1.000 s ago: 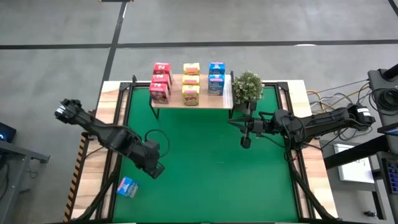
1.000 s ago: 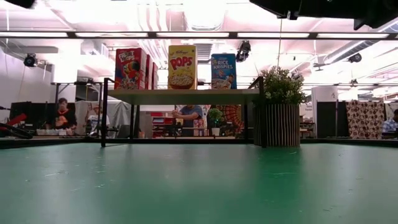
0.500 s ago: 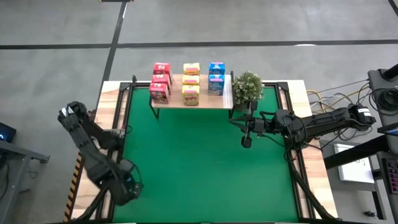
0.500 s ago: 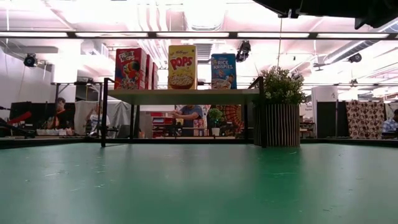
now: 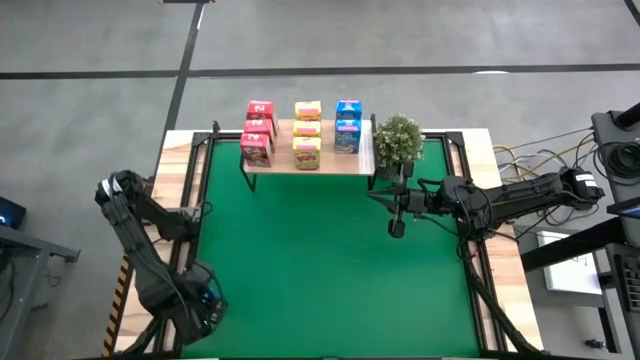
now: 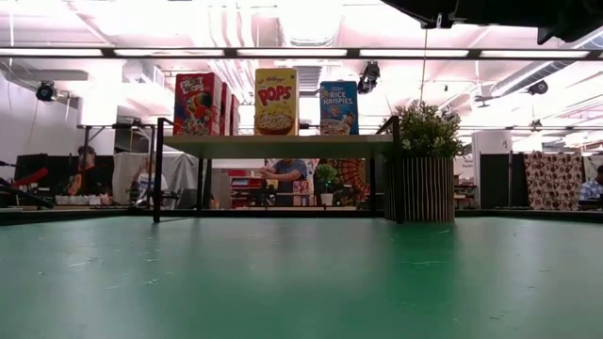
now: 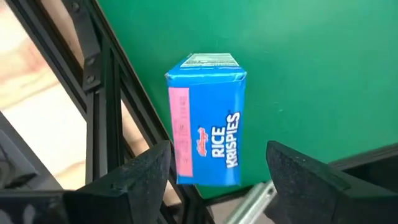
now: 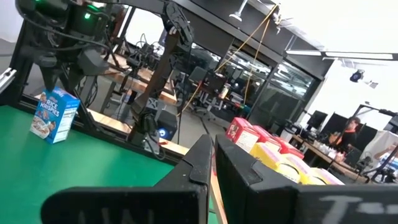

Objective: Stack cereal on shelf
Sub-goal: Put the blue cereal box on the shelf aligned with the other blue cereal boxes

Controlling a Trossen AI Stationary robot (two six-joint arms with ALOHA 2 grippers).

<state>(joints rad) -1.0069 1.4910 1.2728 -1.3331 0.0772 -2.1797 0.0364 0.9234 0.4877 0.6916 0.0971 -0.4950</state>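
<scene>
Cereal boxes stand on the light-wood shelf (image 5: 330, 162) (image 6: 278, 146) at the table's far edge: pink-red (image 5: 257, 135), yellow (image 5: 307, 135), blue (image 5: 347, 125). One more blue cereal box (image 7: 208, 118) (image 8: 55, 116) rests on the green tabletop at the near left corner. My left gripper (image 5: 203, 300) (image 7: 219, 152) hangs over it, pointing down, open, one finger on either side of the box and apart from it. My right gripper (image 5: 388, 205) (image 8: 213, 165) waits shut at the far right, beside the plant, holding nothing.
A small potted plant (image 5: 398, 138) (image 6: 421, 160) stands at the shelf's right end. A black frame rail (image 7: 106, 93) runs along the table's left edge, close to the blue box. Bare green tabletop (image 5: 330, 270) spreads between the shelf and the near edge.
My left gripper has swung from the table's left middle toward the near left corner and gone down a little, turning as it went. It now stands over the lone blue box, which has kept its place.
</scene>
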